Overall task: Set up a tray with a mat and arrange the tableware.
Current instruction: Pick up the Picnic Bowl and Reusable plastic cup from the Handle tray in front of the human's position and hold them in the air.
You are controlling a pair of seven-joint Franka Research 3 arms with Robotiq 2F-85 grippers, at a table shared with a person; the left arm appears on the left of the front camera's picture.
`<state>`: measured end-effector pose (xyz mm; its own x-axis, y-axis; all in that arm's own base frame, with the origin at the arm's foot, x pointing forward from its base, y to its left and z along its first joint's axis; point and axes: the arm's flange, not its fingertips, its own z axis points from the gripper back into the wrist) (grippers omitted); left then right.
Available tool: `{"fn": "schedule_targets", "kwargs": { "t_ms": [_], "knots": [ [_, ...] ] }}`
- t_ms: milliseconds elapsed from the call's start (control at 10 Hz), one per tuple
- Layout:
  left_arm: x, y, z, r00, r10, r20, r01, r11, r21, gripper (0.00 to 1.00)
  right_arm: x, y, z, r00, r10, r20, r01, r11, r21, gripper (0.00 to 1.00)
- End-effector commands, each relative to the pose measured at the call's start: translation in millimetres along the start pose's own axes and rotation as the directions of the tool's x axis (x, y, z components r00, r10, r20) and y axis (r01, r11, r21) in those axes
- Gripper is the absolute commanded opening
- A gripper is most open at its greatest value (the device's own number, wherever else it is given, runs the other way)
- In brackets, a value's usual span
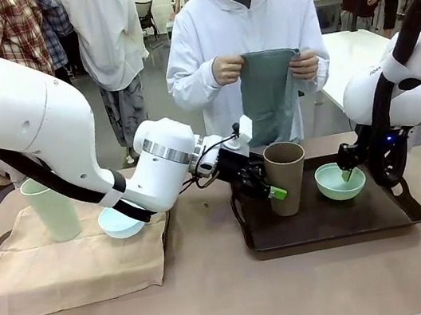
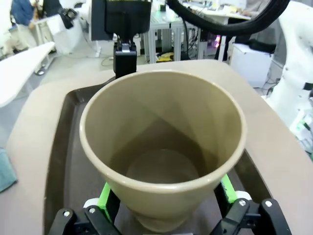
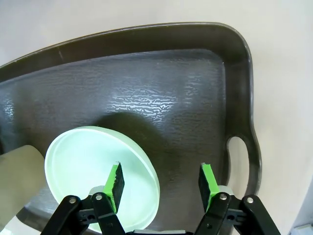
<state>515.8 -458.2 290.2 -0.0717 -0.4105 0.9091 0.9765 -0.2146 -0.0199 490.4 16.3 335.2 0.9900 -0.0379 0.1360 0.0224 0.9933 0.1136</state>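
- Brown tumbler (image 1: pixel 287 177) is stood upright on the left part of the tray (image 1: pixel 327 227), long axis vertical, mouth up. It is tapered, widest at the rim, matte, and nothing is seen inside.
- Left tool (image 2: pixel 165 192) is spread wide apart, green pads (image 2: pixel 103 196) flanking the tumbler's lower wall. Contact cannot be told.
- Mint green bowl (image 1: pixel 340 181) is sat mouth up on the tray's right part, apart from the tumbler. It is pale, smooth and round.
- Right tool (image 3: pixel 161 180) is held apart just above it, one pad over the bowl's inside, the other over bare tray floor, with the rim between them. Nothing is clamped.
- Pale green tumbler (image 1: pixel 51 208) is stood upright on the beige cloth (image 1: pixel 68 270) at the left of the tabletop (image 1: pixel 218 302). Light blue bowl (image 1: pixel 120 221) is sat near it, partly hidden by the left arm.
- Grey-green cloth (image 1: pixel 269 95) is held up in both hands by the person (image 1: pixel 246 30) at the far side and hangs down.
- The upright stance and the cloth-side pieces are given by the front view, the tumbler's inside by the left wrist view.
- The tray's textured floor and handle cut-out (image 3: pixel 239 156) are given by the right wrist view.
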Motion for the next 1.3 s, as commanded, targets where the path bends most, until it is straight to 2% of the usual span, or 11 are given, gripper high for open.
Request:
{"fn": "schedule_targets", "kwargs": {
  "t_ms": [0,300,400,500,600,700,900,1000,1100,1200],
  "knots": [
    [1,8,-11,0.998,-0.055,-0.002,0.055,0.998,-0.015,1.00,-3,-1,-9,0.999,0.022,0.031,-0.023,0.999,0.037,0.80],
    [1,13,-23,0.999,-0.049,-0.008,0.049,0.999,-0.020,1.00,-7,2,-12,0.999,0.034,0.037,-0.036,0.998,0.059,0.80],
    [0,13,-23,0.999,-0.045,-0.008,0.045,0.999,-0.014,0.92,-10,3,-13,0.998,0.056,0.023,-0.058,0.996,0.066,0.25],
    [0,13,-23,0.999,-0.045,-0.010,0.045,0.999,-0.015,0.42,-10,2,-13,0.998,0.058,0.021,-0.059,0.996,0.072,0.21],
    [1,11,-19,0.999,-0.039,-0.007,0.039,0.999,-0.007,0.34,-11,2,-13,0.998,0.057,0.023,-0.058,0.995,0.075,0.00],
    [0,11,-16,0.999,-0.036,-0.008,0.036,0.999,0.001,0.00,-11,0,-12,0.998,0.057,0.022,-0.058,0.996,0.073,0.00],
    [-2,11,-11,0.999,-0.029,-0.016,0.030,1.000,0.009,0.00,-9,-1,-10,0.998,0.056,0.024,-0.057,0.996,0.068,0.00],
    [-1,11,-7,0.999,-0.032,-0.019,0.033,0.999,0.017,0.26,-9,-4,-7,0.998,0.052,0.029,-0.054,0.997,0.059,0.00],
    [-1,9,-4,0.999,-0.032,-0.022,0.032,0.999,0.025,0.26,-9,-6,-4,0.998,0.050,0.032,-0.052,0.997,0.057,0.00],
    [-1,7,-2,0.999,-0.031,-0.025,0.032,0.999,0.032,0.00,-9,-8,0,0.998,0.046,0.035,-0.048,0.997,0.055,0.00]
  ]
}}
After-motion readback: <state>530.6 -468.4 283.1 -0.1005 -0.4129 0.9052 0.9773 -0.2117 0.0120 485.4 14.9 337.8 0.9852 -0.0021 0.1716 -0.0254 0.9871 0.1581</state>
